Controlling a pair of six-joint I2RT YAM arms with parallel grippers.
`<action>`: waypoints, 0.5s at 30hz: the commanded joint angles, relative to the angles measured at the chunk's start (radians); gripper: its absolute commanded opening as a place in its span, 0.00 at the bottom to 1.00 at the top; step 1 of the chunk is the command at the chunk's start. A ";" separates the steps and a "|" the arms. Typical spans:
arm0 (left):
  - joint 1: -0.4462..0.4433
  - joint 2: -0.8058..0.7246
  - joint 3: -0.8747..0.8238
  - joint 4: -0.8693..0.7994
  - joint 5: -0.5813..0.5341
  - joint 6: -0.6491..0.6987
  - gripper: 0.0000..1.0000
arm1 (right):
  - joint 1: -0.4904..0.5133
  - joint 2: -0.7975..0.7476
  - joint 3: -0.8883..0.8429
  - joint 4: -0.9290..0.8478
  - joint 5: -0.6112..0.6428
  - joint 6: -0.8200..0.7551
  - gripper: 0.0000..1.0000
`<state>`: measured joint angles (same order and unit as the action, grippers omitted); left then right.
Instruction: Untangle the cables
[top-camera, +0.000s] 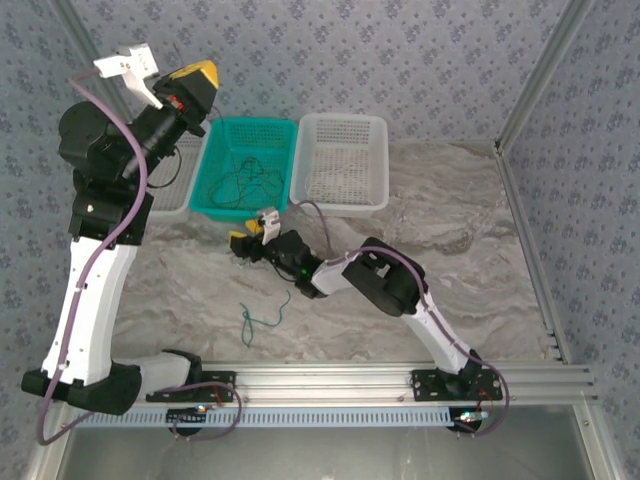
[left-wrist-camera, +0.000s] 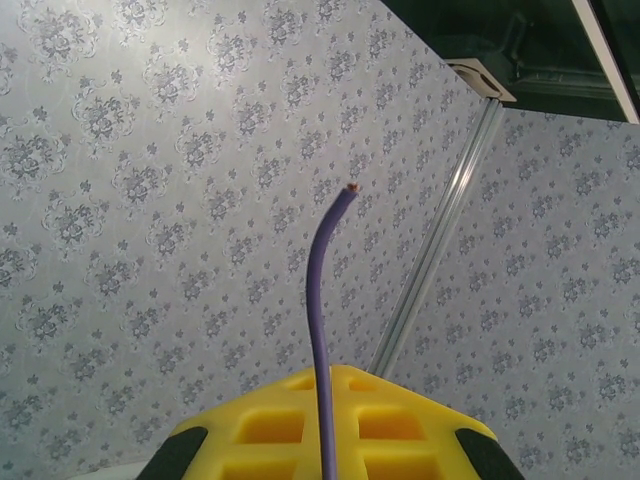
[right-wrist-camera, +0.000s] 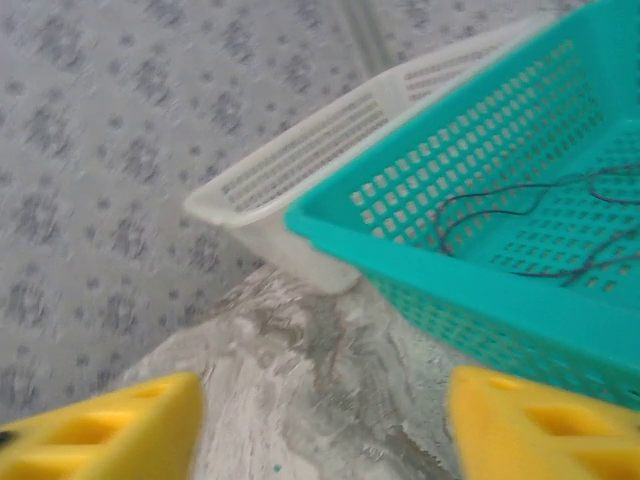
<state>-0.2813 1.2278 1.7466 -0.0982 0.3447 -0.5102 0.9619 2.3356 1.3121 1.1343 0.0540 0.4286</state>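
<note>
Fingers (right-wrist-camera: 100, 430) of right gripper (top-camera: 246, 238) gape empty beside basket (right-wrist-camera: 400, 262), likely to reach cables (top-camera: 245, 180); left gripper (top-camera: 196, 76) raised, grip unclear.

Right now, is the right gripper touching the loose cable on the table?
Apart. The top view shows bare table between the right gripper, up by the teal basket, and the loose cable lying well below it in frame.

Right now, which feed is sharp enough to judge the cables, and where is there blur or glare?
Top external: evenly lit, sharp, no glare; thin cables in the teal basket read faint. Right wrist: soft all over, wallpaper smeared, yellow fingers out of focus. Left wrist: crisp wallpaper and purple wire.
</note>
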 joint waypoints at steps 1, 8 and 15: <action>0.004 -0.001 0.088 -0.009 -0.016 0.014 0.00 | -0.015 0.046 -0.001 0.015 0.094 0.026 0.45; 0.011 0.037 0.283 -0.074 -0.131 0.074 0.00 | -0.028 -0.030 -0.207 0.048 0.082 -0.004 0.21; 0.014 0.136 0.522 -0.136 -0.158 0.111 0.00 | -0.066 -0.099 -0.426 0.128 0.106 0.017 0.03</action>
<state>-0.2749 1.3479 2.1616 -0.2935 0.2329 -0.4335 0.9211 2.2585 0.9577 1.2640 0.1192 0.4305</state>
